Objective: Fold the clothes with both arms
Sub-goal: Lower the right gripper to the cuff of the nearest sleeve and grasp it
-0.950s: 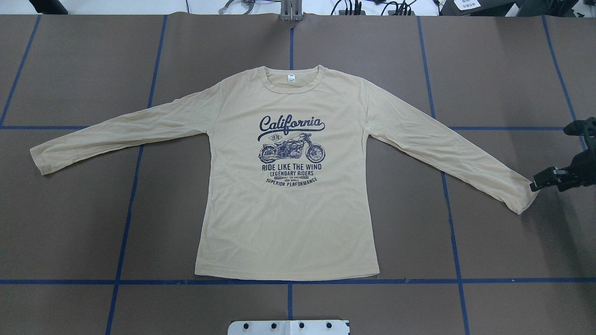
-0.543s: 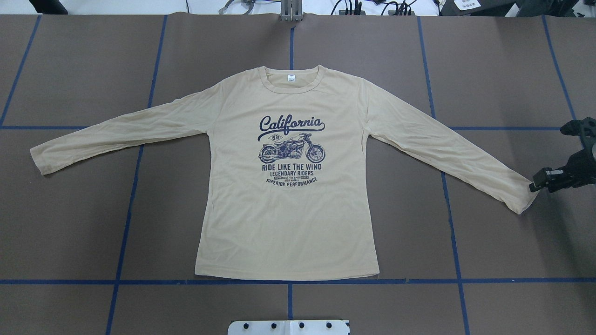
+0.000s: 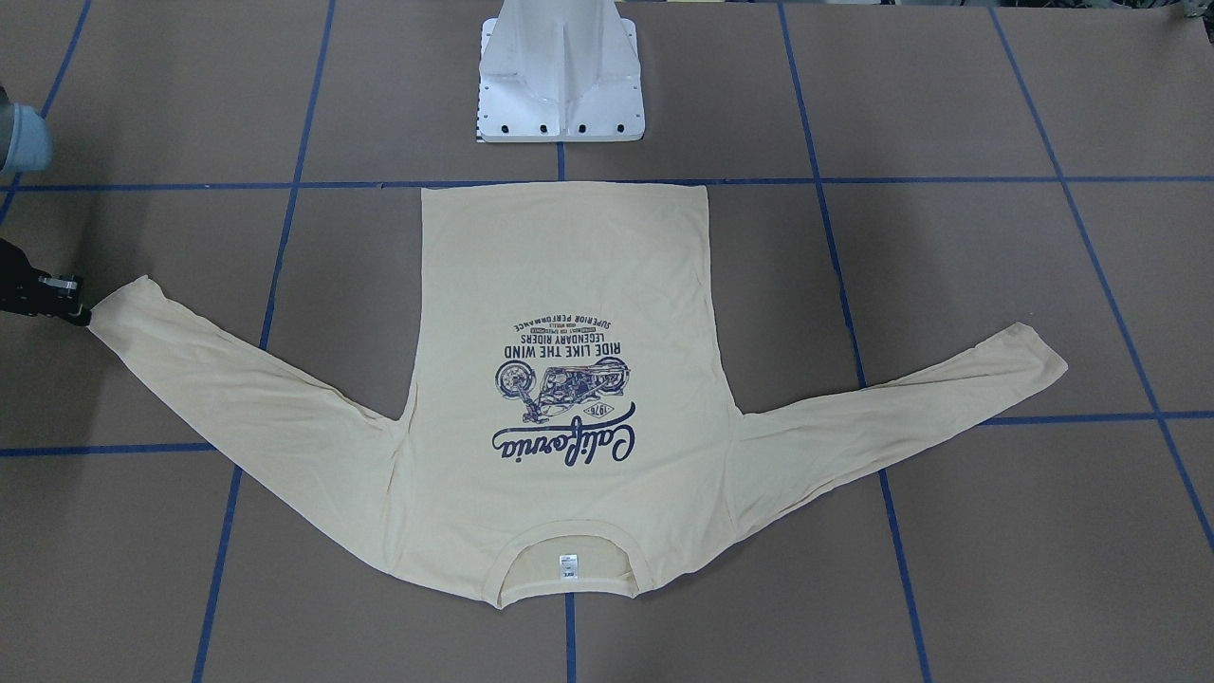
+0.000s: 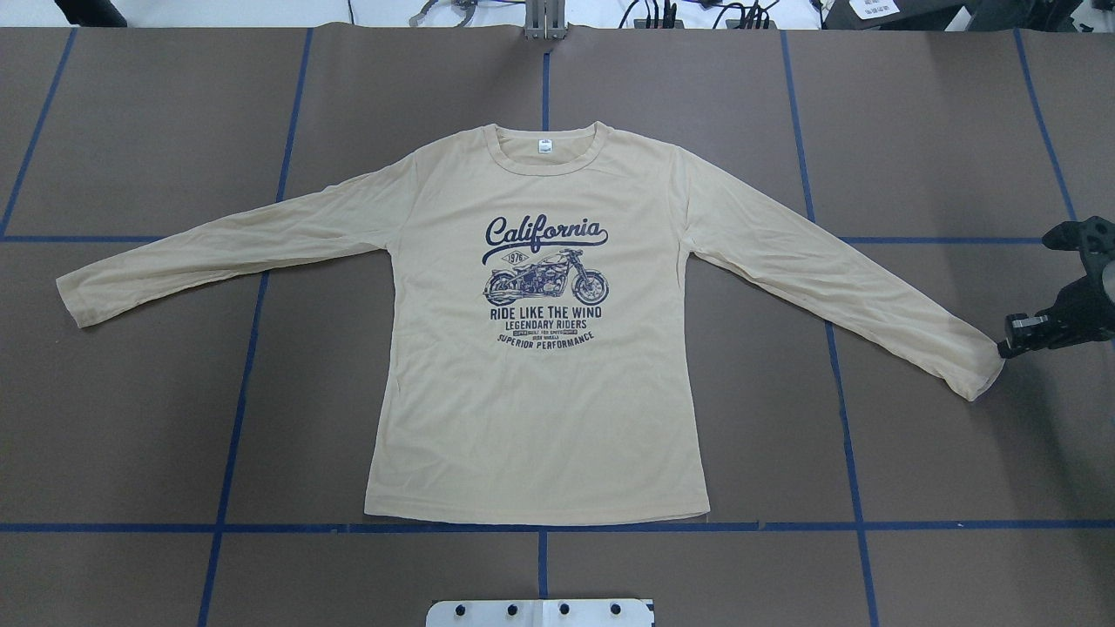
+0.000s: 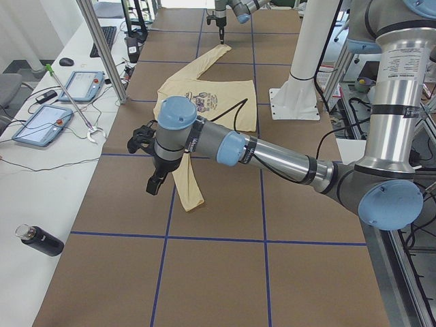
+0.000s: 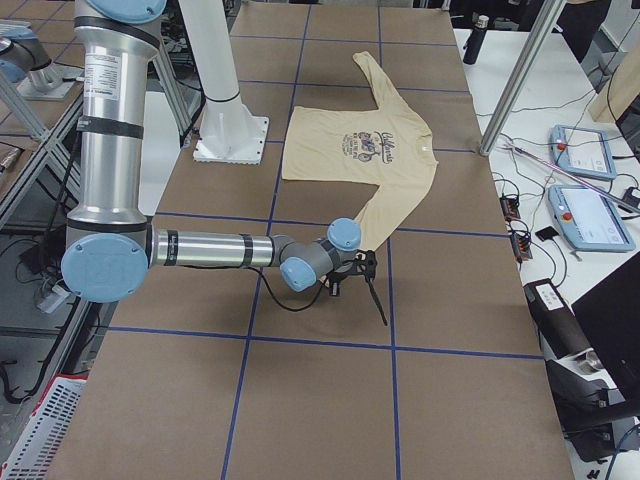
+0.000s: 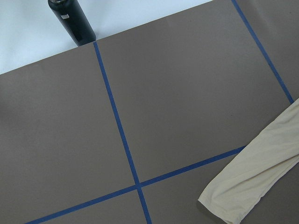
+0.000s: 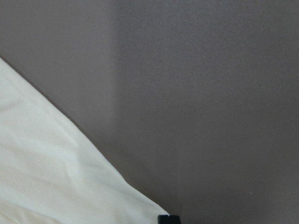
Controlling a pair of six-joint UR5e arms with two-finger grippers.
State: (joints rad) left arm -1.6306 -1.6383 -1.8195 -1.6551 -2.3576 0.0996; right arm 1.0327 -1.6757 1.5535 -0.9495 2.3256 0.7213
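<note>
Brown counter point(image 4: 131, 418) with a blue tape grid. The T-shirt point(image 4: 540, 418) lies flat on it, print up, sleeves spread wide, hem toward the robot base. No fold made yet.

The right arm point(image 6: 210, 250) reaches low along the counter. The left arm point(image 5: 272, 153) hangs above it.

The right gripper point(image 4: 1006, 347) touches the edge of the right cuff point(image 4: 980, 374). It has clamped on the cloth. The left gripper point(image 5: 154, 184) hovers near the left cuff point(image 4: 74, 300), carrying nothing; it is wide open.

Likely step: tug the right cuff's corner outward to straighten it, then let go. To do it well, keep the pinch on the cuff edge and pull gently, low along the counter, so the body does not drag.
</note>
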